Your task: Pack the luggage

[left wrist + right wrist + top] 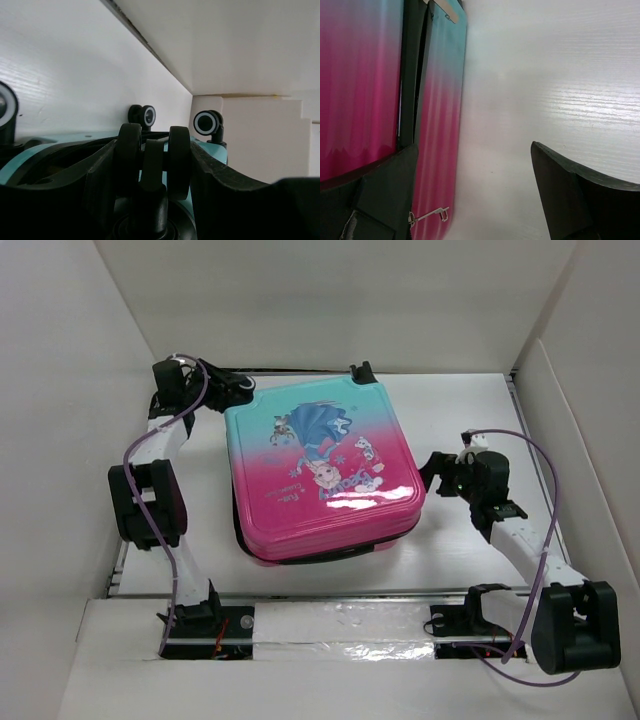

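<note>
The left gripper (pixel 154 150) clamps a black twin wheel (pixel 130 150) on the luggage (pixel 215 151). Two white-hubbed wheels (pixel 148 116) (pixel 207 122) stand beyond it.

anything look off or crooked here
The luggage lies skewed, turned out of square with the table edges. The left claw is clamped on a corner wheel, an odd place to hold. Nothing looks spilled or damaged.
</note>
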`<state>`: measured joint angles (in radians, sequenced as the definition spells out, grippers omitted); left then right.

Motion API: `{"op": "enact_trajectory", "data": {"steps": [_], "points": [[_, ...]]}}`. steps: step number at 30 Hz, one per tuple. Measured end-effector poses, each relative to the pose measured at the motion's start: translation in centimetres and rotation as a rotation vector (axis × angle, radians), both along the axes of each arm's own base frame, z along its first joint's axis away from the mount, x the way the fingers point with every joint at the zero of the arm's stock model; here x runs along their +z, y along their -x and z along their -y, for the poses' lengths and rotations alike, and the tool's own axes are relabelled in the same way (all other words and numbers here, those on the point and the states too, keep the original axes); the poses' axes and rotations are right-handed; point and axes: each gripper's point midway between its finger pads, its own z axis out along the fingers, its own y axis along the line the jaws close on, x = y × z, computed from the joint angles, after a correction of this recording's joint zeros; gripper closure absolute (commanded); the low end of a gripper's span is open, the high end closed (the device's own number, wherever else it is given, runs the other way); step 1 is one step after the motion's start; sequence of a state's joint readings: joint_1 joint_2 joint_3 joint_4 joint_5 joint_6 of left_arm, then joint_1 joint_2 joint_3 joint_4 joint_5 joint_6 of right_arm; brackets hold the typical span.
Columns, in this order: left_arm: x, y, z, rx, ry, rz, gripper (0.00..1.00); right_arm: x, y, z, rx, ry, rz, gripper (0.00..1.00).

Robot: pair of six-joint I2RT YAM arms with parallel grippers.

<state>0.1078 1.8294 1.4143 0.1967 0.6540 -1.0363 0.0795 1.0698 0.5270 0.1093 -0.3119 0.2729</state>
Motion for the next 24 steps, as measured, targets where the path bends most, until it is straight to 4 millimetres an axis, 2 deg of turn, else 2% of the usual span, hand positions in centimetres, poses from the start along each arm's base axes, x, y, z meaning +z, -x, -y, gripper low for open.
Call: {"op": "enact_trajectory", "data": {"steps": [3,11,13,17,18,21,24], "points": [[-1.3,0.4,-0.7,0.003,-0.022,-0.026,0.87,-0.1,0.0,0.0,0.000,0.000,-0.003,0.00],[-2.2,0.5,-1.9,0.007,-0.062,-0.041,0.84,-0.3,0.1,0.0,-0.002,0.002,-0.013,0.00],[-2.4,0.2,-2.2,-0.002,-0.073,-0.045,0.78,-0.3,0.1,0.0,-0.002,0.002,-0.013,0.00],[-2.7,-0.7,-2.4,-0.025,-0.085,-0.043,0.49,-0.4,0.1,0.0,-0.002,0.002,-0.017,0.00],[-2.7,-0.7,-2.3,-0.028,-0.086,-0.043,0.38,-0.4,0.1,0.1,-0.003,0.003,-0.018,0.01],[-3.0,-1.0,-2.6,-0.020,-0.098,-0.044,0.24,-0.5,0.1,0.1,-0.008,0.005,-0.018,0.02],[-3.4,-1.0,-3.1,-0.010,-0.115,-0.060,0.18,-0.4,0.1,0.2,-0.012,0.006,-0.017,0.05]]}}
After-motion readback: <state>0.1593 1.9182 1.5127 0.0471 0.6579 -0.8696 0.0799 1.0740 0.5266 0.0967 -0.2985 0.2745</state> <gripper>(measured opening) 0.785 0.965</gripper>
